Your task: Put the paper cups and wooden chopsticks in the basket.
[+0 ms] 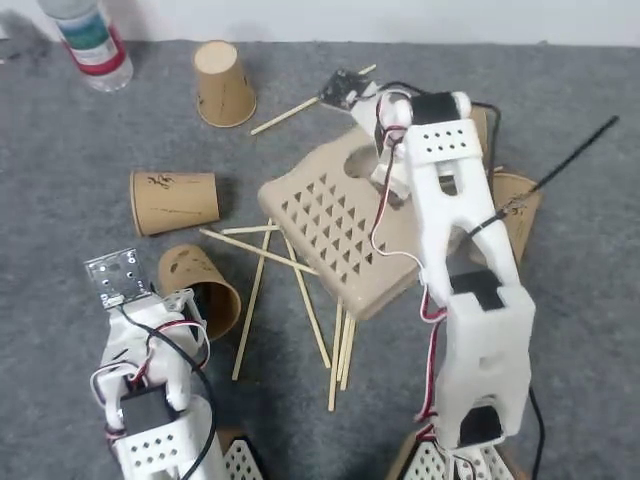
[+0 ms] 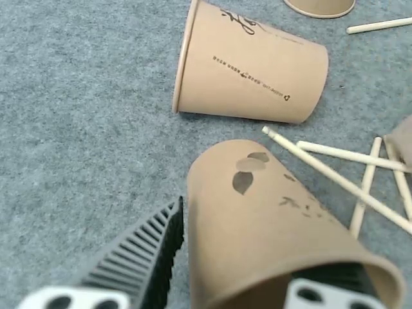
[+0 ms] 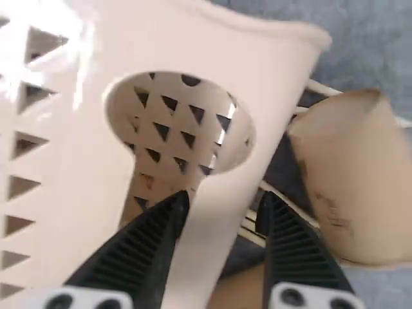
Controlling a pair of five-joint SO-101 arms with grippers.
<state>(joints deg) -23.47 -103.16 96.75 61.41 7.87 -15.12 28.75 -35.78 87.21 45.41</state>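
Brown paper cup (image 2: 270, 212) lies on its side at the near left of the bench (image 1: 60, 200), mouth towards the left pincer (image 2: 251, 251), which stands open astride its rim, one jaw inside. To the cup's right, the right pincer (image 3: 224, 199) stands open astride the basket's wall.

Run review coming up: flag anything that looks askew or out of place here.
The basket lies tipped over, a perforated wall facing up, on top of several chopsticks; the right tool is open astride its wall by the handle hole. Two cups lie on their sides.
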